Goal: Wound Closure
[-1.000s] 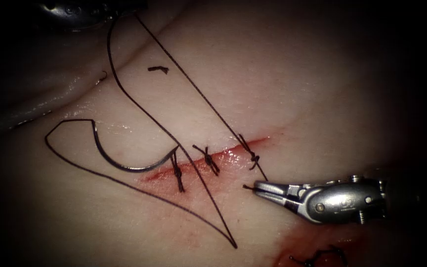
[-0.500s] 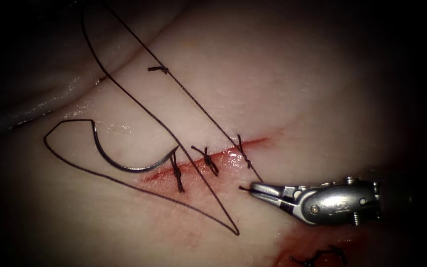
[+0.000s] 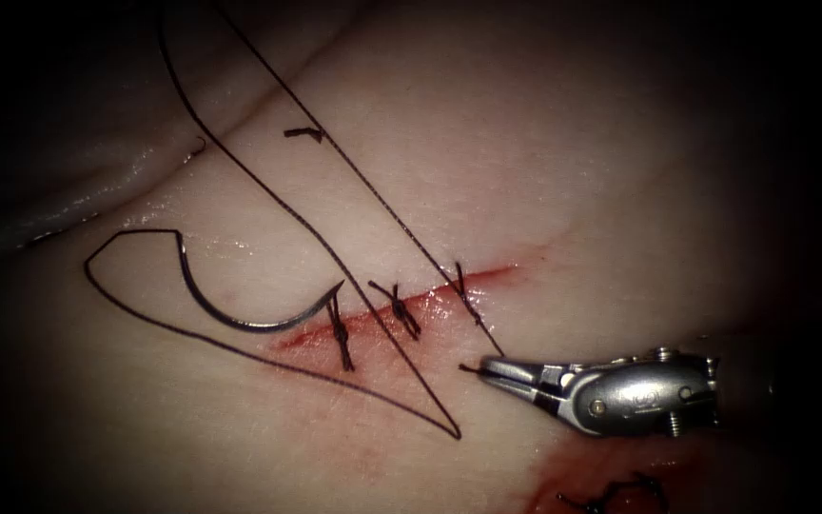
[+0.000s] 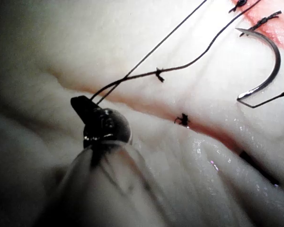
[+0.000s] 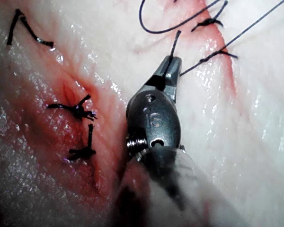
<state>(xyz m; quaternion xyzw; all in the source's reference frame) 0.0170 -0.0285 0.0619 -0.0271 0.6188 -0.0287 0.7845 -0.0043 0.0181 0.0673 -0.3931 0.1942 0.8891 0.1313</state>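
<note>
The curved needle (image 3: 240, 319) lies free on the tissue left of the cut (image 3: 435, 303), its tip close to the leftmost stitch (image 3: 341, 335); it also shows in the left wrist view (image 4: 273, 61). Neither tool holds it and it is not in the tissue. My right tool (image 3: 482, 366) is just right of the cut, shut on a short thread tail (image 5: 176, 40) near the rightmost stitch (image 3: 468, 297). Two long strands of thread (image 3: 268, 195) run up and to the left to my left tool (image 4: 83, 101), which is shut on them. A slack loop (image 3: 435, 419) lies below the cut.
A middle stitch (image 3: 401, 310) crosses the cut. Cut ends of thread lie on the tissue (image 3: 304, 133) and in red fluid (image 3: 611, 493) under the right tool. Older knots (image 5: 78, 109) sit in a reddened groove. A glossy tissue fold (image 3: 97, 195) borders the upper left.
The left tool has drawn away past the upper left edge, swinging both long strands leftward. The right tool has slid slightly left and down, still holding the tail.
</note>
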